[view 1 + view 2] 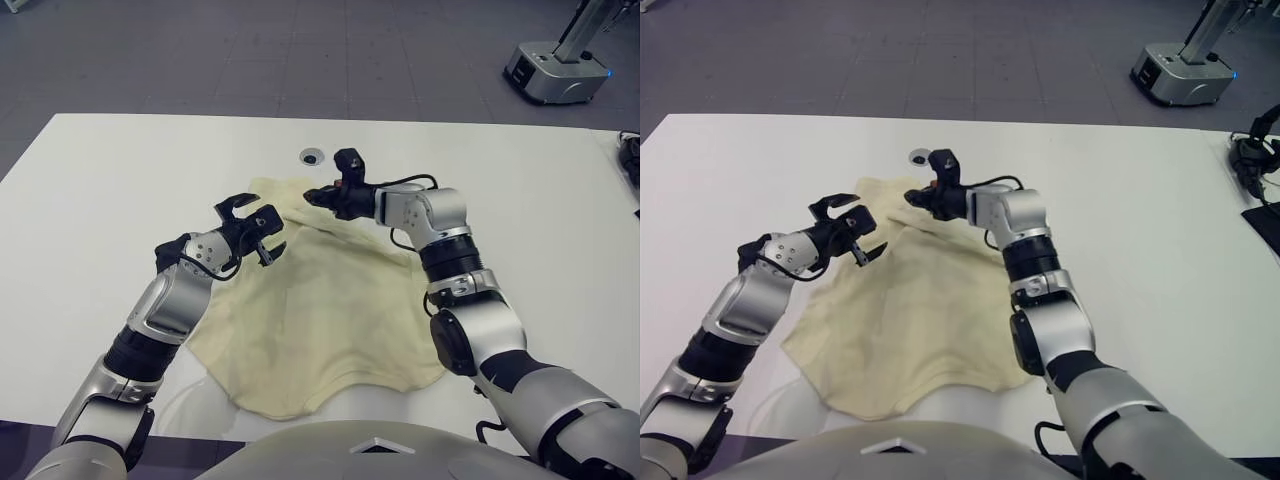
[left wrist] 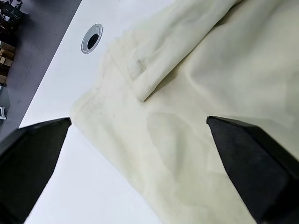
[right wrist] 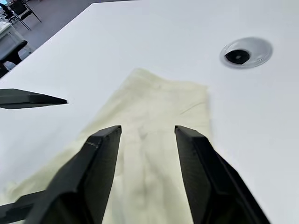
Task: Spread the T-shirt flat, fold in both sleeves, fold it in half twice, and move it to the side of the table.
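A cream T-shirt [image 1: 320, 310] lies on the white table [image 1: 120, 180], reaching from near the cable hole to the front edge. At its far end a flap of cloth [image 2: 154, 70] is folded over onto the body. My left gripper [image 1: 255, 228] hovers over the shirt's far left edge, open wide, with nothing between its fingers [image 2: 32, 163]. My right gripper [image 1: 312, 196] is over the shirt's far end, close to the folded corner [image 3: 159, 98]. It is open, and only cloth below shows in the gap between its fingers [image 3: 100, 158].
A round cable hole [image 1: 313, 155] sits in the table just beyond the shirt. Bare white table stretches to the left and right of the shirt. Black cables [image 1: 1252, 150] lie at the table's right edge. A wheeled machine base [image 1: 555, 72] stands on the floor behind.
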Robot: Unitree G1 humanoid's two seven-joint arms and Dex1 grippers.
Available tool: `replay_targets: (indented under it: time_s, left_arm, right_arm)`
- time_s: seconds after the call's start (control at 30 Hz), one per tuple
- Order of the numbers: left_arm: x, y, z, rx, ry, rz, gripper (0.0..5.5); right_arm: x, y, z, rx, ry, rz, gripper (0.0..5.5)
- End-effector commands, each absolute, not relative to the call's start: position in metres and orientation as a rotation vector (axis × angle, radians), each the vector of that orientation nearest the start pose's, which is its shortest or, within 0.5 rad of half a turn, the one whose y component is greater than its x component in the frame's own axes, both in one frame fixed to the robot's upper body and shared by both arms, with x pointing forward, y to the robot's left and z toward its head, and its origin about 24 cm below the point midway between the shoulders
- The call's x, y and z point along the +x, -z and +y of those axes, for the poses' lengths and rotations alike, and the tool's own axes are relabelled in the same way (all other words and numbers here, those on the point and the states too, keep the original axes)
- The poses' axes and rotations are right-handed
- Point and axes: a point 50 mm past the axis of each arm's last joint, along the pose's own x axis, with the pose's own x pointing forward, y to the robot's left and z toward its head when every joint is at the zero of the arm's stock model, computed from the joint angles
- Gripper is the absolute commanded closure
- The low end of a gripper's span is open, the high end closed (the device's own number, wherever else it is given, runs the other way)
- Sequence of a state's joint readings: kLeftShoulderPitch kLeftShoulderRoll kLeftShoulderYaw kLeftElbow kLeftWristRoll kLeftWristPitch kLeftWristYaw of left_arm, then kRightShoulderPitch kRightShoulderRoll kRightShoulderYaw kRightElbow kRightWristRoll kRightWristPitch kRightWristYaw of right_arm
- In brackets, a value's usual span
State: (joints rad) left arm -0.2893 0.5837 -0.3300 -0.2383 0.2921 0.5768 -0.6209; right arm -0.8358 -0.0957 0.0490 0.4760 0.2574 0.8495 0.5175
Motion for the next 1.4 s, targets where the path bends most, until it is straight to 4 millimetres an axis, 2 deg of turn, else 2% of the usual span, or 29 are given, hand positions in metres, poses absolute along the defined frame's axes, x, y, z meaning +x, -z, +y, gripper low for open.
replay_targets:
  time_s: [0.03,0.17,0.5,0.8,1.4]
  left_arm:
    - [0.276,-0.096,0.168,0.893,0.627,0.355,0.10]
    - [0.276,-0.096,0.167,0.892,0.627,0.355,0.10]
    - [0.275,-0.095,0.163,0.893,0.649,0.354,0.10]
    - [0.271,-0.091,0.160,0.889,0.661,0.362,0.10]
    - [0.269,-0.090,0.158,0.892,0.667,0.368,0.10]
  right_arm:
    - [0.372,-0.118,-0.109,0.055,-0.648,0.509,2.67]
    - [0.376,-0.109,-0.116,0.054,-0.626,0.532,2.07]
    - [0.359,-0.071,-0.079,0.030,-0.739,0.636,0.32]
    - [0.352,-0.061,-0.073,-0.013,-0.773,0.658,1.68]
    - [0.355,-0.068,-0.074,-0.040,-0.766,0.627,4.83]
